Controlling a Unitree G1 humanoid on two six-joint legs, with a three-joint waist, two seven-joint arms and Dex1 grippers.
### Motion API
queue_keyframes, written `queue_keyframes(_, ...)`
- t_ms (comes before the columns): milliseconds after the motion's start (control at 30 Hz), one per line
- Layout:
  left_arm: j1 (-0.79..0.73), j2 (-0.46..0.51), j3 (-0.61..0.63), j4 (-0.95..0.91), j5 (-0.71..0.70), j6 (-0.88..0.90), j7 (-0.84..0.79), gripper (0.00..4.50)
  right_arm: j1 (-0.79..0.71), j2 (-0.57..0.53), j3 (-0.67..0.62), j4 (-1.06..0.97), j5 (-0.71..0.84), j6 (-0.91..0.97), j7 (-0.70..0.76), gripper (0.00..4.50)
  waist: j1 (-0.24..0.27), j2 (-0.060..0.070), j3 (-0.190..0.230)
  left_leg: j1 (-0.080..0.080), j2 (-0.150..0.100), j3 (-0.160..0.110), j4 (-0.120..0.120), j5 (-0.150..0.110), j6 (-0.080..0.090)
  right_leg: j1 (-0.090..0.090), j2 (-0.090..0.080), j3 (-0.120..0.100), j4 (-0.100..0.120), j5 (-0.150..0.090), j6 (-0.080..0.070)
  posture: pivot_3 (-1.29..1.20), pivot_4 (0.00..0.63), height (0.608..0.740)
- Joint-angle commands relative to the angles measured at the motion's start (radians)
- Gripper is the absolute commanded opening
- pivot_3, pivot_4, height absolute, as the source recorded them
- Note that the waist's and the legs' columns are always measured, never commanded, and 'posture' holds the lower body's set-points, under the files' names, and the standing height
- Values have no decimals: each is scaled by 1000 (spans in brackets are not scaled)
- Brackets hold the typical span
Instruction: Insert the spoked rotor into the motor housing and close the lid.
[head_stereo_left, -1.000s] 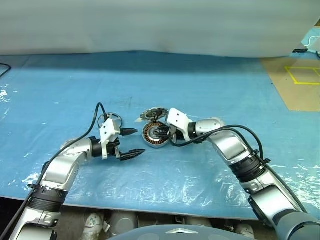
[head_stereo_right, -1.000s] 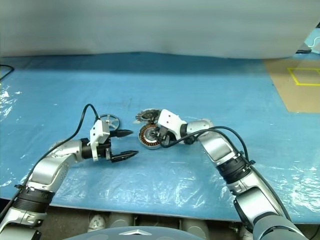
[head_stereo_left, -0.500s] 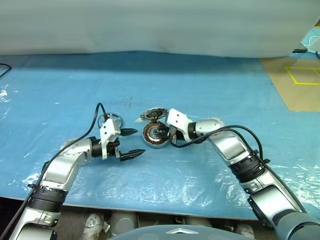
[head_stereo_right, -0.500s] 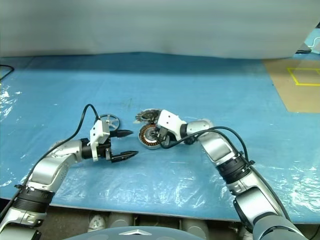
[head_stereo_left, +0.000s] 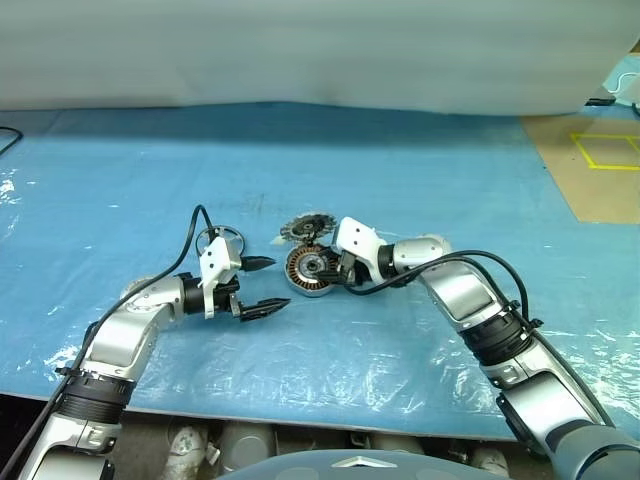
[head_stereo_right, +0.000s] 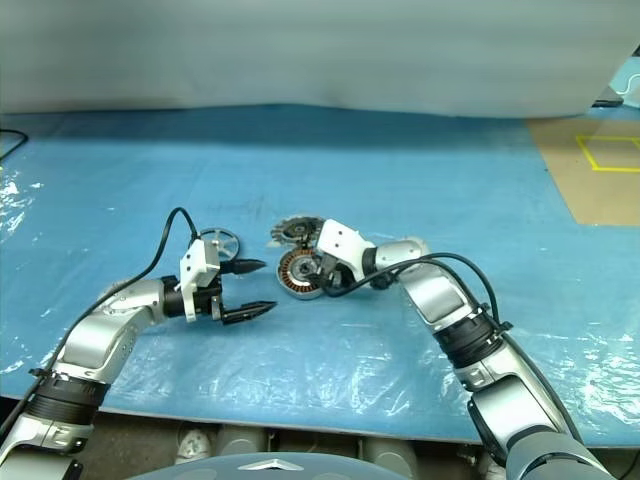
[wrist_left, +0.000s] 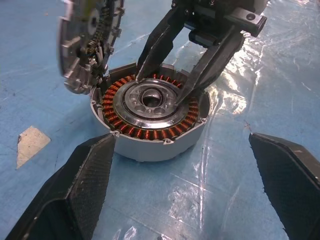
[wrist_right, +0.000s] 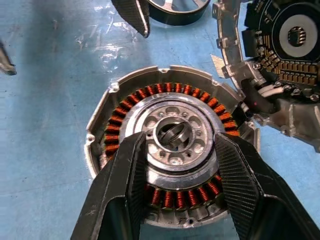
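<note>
right wrist view shows the right gripper (wrist_right: 175, 165) spread astride the motor housing (wrist_right: 170, 150) hub; left gripper (head_stereo_left: 265, 287) released.

From my remote seat I can make out no readable text, label, brand, number or sign on anything in view.

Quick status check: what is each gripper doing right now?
Left gripper: open, holding nothing.
Right gripper: open, fingers astride the metal centre of the motor housing, gripping nothing.
</note>
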Motion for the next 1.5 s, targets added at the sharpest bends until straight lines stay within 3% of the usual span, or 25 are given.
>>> queue_keyframes(33, -17, 3, 10, 1, -2, -17, -8, 4500, -6, -6, -61, -94, 77, 50, 29, 2288, 0, 0, 0, 0, 0, 0, 0, 0, 0, 0, 0, 0, 0, 0, 0, 0, 150, 740)
queue_keyframes(100, -23, -1, 8, 6, -1, -17, -8, 4500, -10, 1, -84, -123, 109, 78, 27, 2288, 0, 0, 0, 0, 0, 0, 0, 0, 0, 0, 0, 0, 0, 0, 0, 0, 150, 740)
queue_keyframes(167, -28, -12, 14, 11, -6, -10, 4, 4500, -8, 7, -96, -140, 124, 90, 17, 1894, 0, 0, 0, 0, 0, 0, 0, 0, 0, 0, 0, 0, 1, 0, 0, 0, 150, 740)
queue_keyframes(367, -26, -24, 14, 11, -9, -9, 3, 4500, 42, 27, -75, -151, 118, 73, -17, 28, 0, 0, 0, 0, 0, 0, 0, 0, 0, 0, 0, 0, 0, 0, 0, 0, 150, 740)
queue_keyframes(833, 3, -26, 10, -26, -7, 0, 22, 4500, -40, 96, 40, 80, -46, -77, -99, 28, -1, 0, 0, 0, 0, 0, 0, 0, 0, 0, 0, 0, 0, 0, 0, 0, 150, 740)
queue_keyframes(1100, 51, -23, 11, -70, -16, 9, 30, 4500, 1, 93, -12, 67, 53, 73, -21, 28, 0, 0, 0, 0, 0, 0, 0, 0, 0, 0, 0, 0, 0, 0, 0, 0, 150, 740)
queue_keyframes(1267, 53, -29, 13, -88, -28, 22, 40, 4500, -20, 126, -140, 108, 182, 238, -31, 28, 0, 0, 0, 2, 0, 0, 1, 0, 0, 2, -1, 0, 1, 0, 0, 0, 150, 740)
queue_keyframes(1500, 38, -24, 10, -80, -27, 28, 38, 4500, -50, 139, -246, -51, 339, 347, -28, 28, -1, 0, 0, 1, 0, 0, 0, 0, 0, 0, 0, 0, 0, 0, 0, 0, 150, 740)
